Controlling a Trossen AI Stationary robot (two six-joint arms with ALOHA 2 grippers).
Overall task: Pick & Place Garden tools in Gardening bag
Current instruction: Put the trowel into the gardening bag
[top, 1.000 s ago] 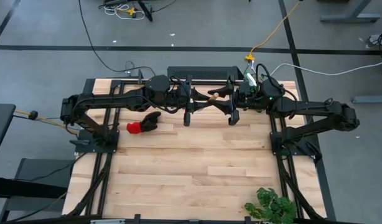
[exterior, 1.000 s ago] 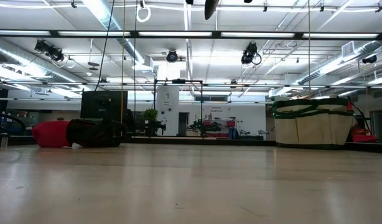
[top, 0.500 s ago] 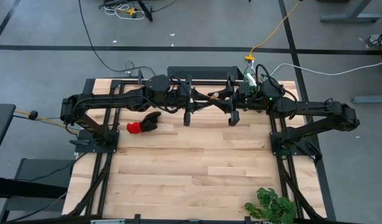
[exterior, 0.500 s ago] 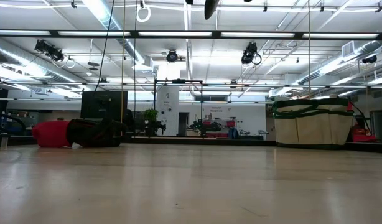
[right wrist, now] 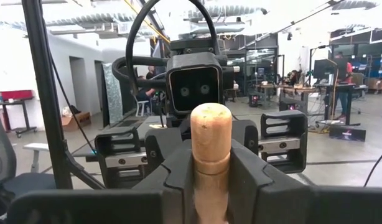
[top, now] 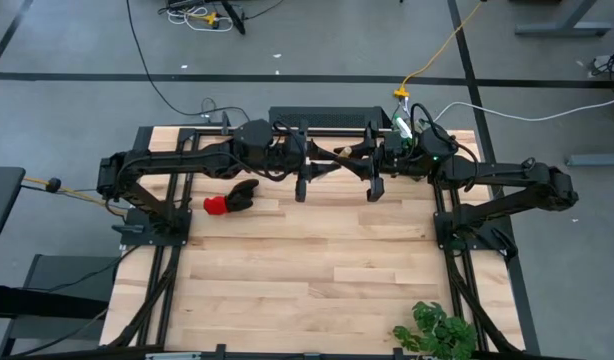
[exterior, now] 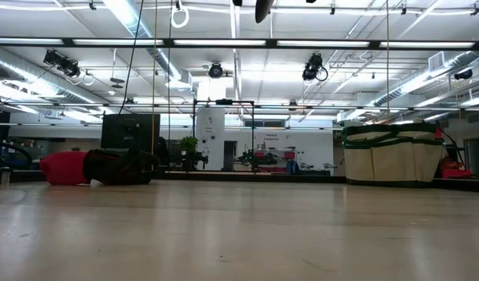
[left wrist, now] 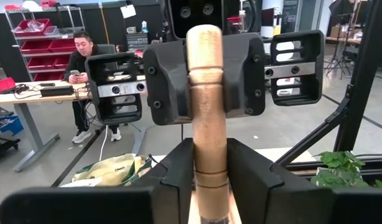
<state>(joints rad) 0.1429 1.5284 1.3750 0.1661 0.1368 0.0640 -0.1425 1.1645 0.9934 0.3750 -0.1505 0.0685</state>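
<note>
Both arms meet high above the far half of the table, gripper to gripper. A wooden-handled garden tool (left wrist: 207, 112) stands upright between them; its head is hidden. My left gripper (left wrist: 211, 171), also (top: 325, 165), is shut on the handle, and so is my right gripper (right wrist: 211, 180), also (top: 355, 158). A red-and-black glove (top: 230, 199) lies flat on the table under the left arm. The gardening bag (exterior: 392, 154) stands upright on the table at the far right, under the right arm. My left gripper pinches the wooden handle (left wrist: 209, 177) between its two fingers, at the part toward the tool's hidden head. The fingers point level and lie across the handle. The tool is lifted well clear of the table. My right gripper pinches the handle's other end (right wrist: 211, 143) between its two fingers, coming level from the table's right side, opposite the left gripper. The fingers lie across the handle. The handle runs down into the left gripper.
A leafy green plant (top: 437, 330) sits at the table's near right corner. The wide middle of the wooden table (top: 317, 260) lies bare in front of the arms. A person (left wrist: 85, 68) sits at a desk in the room beyond.
My right gripper has shut on the wooden handle's end. Both arms and the tool have kept their place.
</note>
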